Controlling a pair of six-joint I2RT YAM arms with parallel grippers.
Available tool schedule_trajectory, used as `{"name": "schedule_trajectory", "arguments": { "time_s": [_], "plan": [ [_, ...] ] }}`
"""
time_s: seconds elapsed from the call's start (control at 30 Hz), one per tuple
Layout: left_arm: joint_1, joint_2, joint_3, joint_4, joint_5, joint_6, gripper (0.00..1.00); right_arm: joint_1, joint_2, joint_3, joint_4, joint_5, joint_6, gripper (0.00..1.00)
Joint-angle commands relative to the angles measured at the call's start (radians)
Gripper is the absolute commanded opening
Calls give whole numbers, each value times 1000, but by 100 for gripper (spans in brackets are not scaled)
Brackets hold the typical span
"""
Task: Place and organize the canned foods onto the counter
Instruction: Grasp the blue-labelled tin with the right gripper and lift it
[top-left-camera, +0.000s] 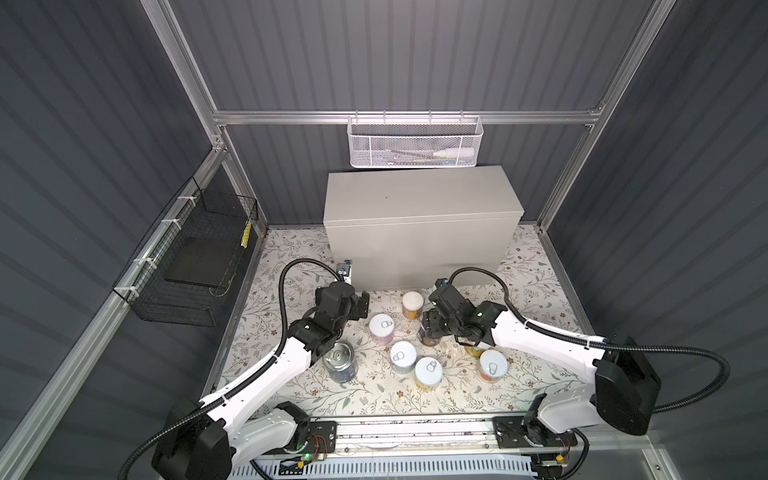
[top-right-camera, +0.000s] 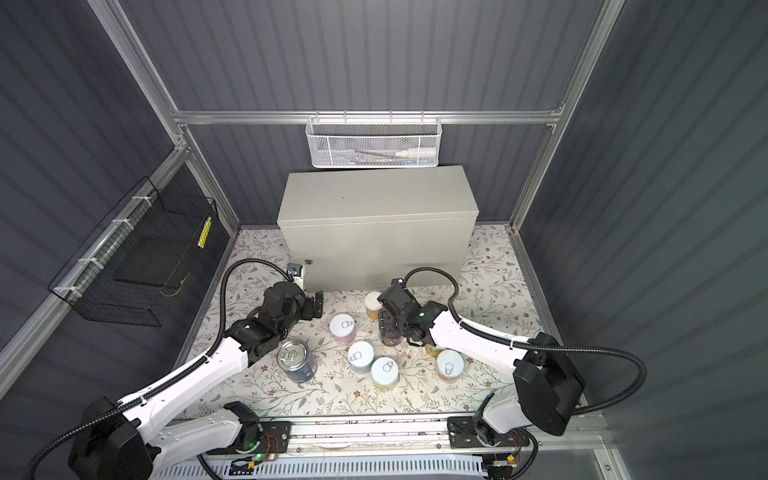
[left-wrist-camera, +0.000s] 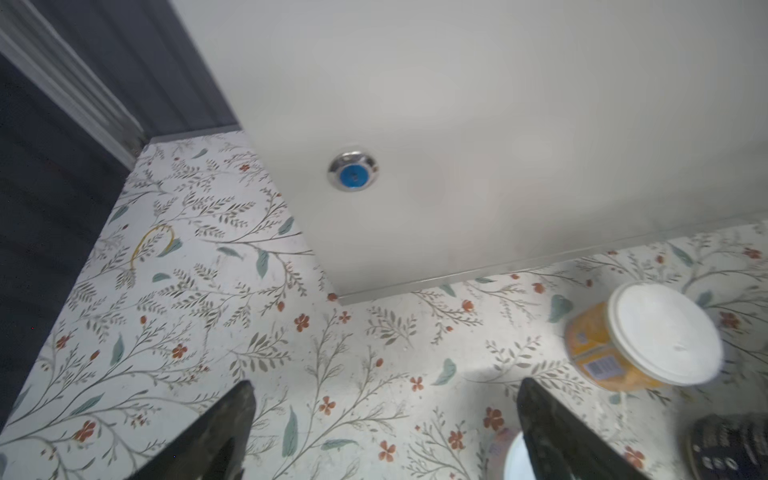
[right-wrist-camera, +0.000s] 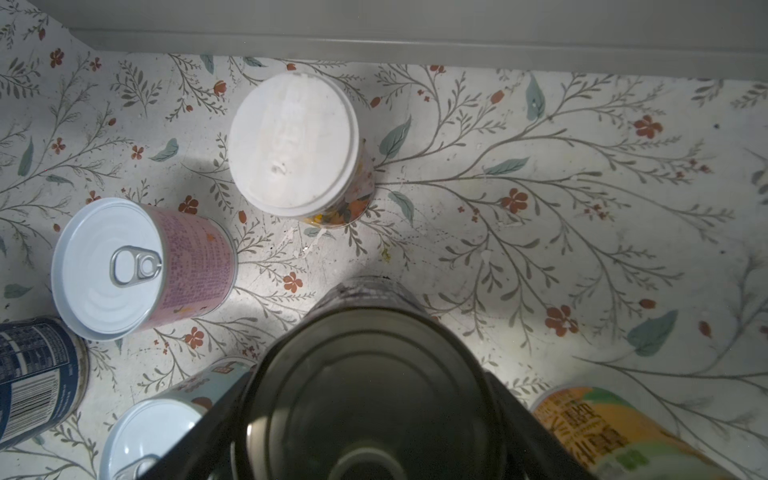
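The beige-grey counter (top-left-camera: 419, 199) stands at the back with a bare top; its lock (left-wrist-camera: 352, 171) shows in the left wrist view. My right gripper (top-left-camera: 430, 330) is shut on a large silver-lidded dark can (right-wrist-camera: 374, 374), upright, low over the floral mat. My left gripper (top-left-camera: 360, 305) hangs open and empty near the counter's front left corner. On the mat stand a large blue can (top-left-camera: 340, 365), a pink can (top-left-camera: 381, 327), a yellow can with a white lid (top-left-camera: 412, 304), a pale can (top-left-camera: 403, 356), another yellow can (top-left-camera: 428, 372) and an orange can (top-left-camera: 493, 365).
A white mesh basket (top-left-camera: 413, 141) hangs on the back rail just above the counter. A black wire basket (top-left-camera: 195, 257) is fixed to the left wall. Aluminium frame posts edge the mat, and the arms' base rail (top-left-camera: 415, 432) runs along the front.
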Motion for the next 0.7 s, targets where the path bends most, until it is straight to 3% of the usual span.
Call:
{"name": "schedule_trajectory", "arguments": {
  "time_s": [0.0, 0.13, 0.37, 0.53, 0.67],
  "plan": [
    [-48, -8, 6, 9, -19, 54, 98, -21, -61, -3, 45, -2, -20, 58],
    [-122, 7, 16, -15, -67, 68, 98, -45, -97, -29, 81, -30, -41, 60],
    [-330, 40, 36, -111, -162, 69, 97, -96, -139, -52, 98, -69, -52, 59],
    [-393, 57, 48, -139, -167, 75, 97, -131, -173, -66, 118, -98, -60, 58],
    [-409, 53, 53, -133, -110, 105, 98, -153, -204, -64, 117, -118, -76, 62]
  ]
}}
